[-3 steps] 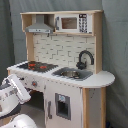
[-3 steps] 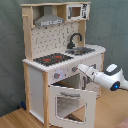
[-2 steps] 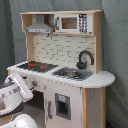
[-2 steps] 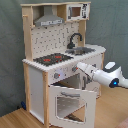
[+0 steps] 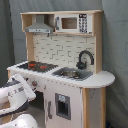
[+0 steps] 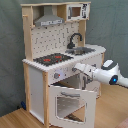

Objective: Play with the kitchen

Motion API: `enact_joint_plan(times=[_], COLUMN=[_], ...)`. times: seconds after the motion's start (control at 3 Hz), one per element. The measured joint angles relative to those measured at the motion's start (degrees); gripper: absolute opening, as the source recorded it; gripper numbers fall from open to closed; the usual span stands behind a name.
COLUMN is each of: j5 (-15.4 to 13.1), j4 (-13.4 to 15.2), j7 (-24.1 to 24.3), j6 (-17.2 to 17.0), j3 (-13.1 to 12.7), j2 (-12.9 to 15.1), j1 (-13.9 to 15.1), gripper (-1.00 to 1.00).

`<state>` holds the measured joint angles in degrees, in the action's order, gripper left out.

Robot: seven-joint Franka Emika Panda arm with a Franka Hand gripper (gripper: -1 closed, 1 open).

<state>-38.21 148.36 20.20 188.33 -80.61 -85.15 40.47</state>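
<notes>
The tall white-and-wood kitchen (image 5: 70,75) (image 6: 57,65) stands upright, its windowed oven door (image 6: 72,104) tilted open.

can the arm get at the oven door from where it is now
Probably yes: the oven door hangs open just below the arm, which sits at the kitchen's front panel, and nothing stands between them.

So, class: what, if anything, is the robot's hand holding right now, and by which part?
It cannot be told. In the second exterior view the hand sits at the kitchen front, just above the open oven door.
</notes>
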Motion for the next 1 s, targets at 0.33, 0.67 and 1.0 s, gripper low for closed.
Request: enact_joint_plan(times=[0.33, 0.67, 1.0], j5=[0.01, 4.99, 10.01], j4=[0.0, -0.16, -0.17], j7=[-2.93, -2.19, -1.46], j6=[4.34, 6.21, 6.95], j3=[-0.01, -0.23, -2.53], j2=[0.0, -0.11, -0.68], j1=[2.69, 4.79, 6.1], gripper=[1.0, 1.0, 1.0])
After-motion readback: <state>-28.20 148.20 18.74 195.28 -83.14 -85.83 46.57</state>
